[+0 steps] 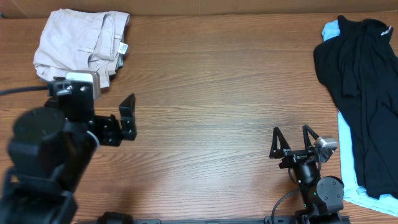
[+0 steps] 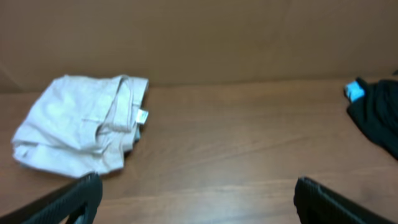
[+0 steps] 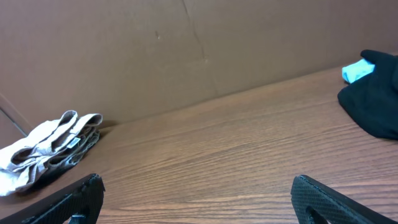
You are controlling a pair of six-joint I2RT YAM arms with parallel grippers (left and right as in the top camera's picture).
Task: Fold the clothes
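Observation:
Folded beige khaki shorts (image 1: pixel 81 45) with a small white tag lie at the table's back left; they also show in the left wrist view (image 2: pixel 84 124) and the right wrist view (image 3: pixel 46 149). A black garment (image 1: pixel 360 87) lies over a pale-blue garment (image 1: pixel 348 155) at the right edge, also seen in the left wrist view (image 2: pixel 379 112) and the right wrist view (image 3: pixel 373 93). My left gripper (image 1: pixel 112 115) is open and empty, in front of the shorts. My right gripper (image 1: pixel 292 140) is open and empty near the front edge, left of the dark pile. No denim shorts show.
The wooden table (image 1: pixel 217 93) is backed by a brown cardboard wall (image 3: pixel 186 50). A black cable (image 1: pixel 18 91) runs off the left edge near the left arm.

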